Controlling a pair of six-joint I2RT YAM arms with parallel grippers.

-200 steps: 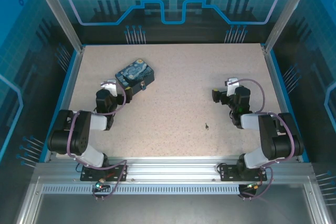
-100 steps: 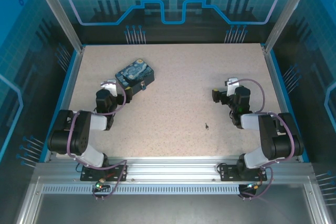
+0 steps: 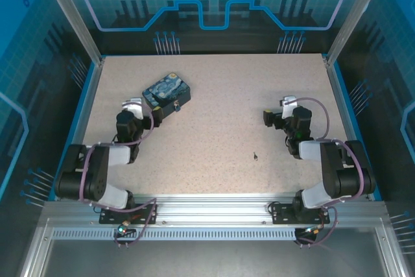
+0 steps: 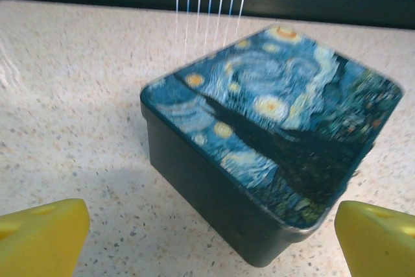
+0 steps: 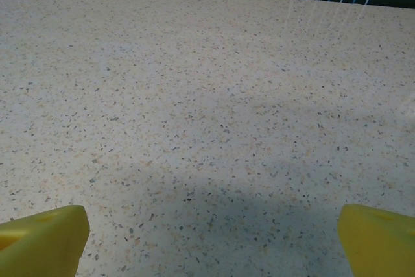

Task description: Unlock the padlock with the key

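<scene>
The left gripper (image 3: 144, 108) sits near the left edge of the speckled beige tabletop (image 3: 220, 89). Its jaws stand wide apart and hold nothing. In the left wrist view, that gripper (image 4: 209, 237) shows one yellow fingertip (image 4: 40, 237) in each lower corner, with the tin in front of them.

Just ahead of it lies the rectangular tin with the blue-and-yellow starry-night print on its lid (image 3: 166, 91). The tin (image 4: 272, 141) is turned so that one corner of its dark side wall faces the open fingers. They are close to it but do not touch it. The lid is shut, so whatever is inside is hidden.

At the tin's near right edge is the padlock (image 3: 176, 106), a tiny dark lump with a pale glint. It is too small to tell whether it hangs from the tin or lies just beside it.

Further right, on open table and well apart from the tin and both arms, lies the key (image 3: 255, 156), a thin dark metal sliver. It is nearer the front edge than the back.

The right gripper (image 3: 284, 109) is over the right part of the table, beyond the key. From the right wrist camera, this gripper (image 5: 211, 241) is also spread wide. Its yellow fingertips (image 5: 42, 238) sit in the lower corners with only speckled surface between them, gripping nothing.
</scene>
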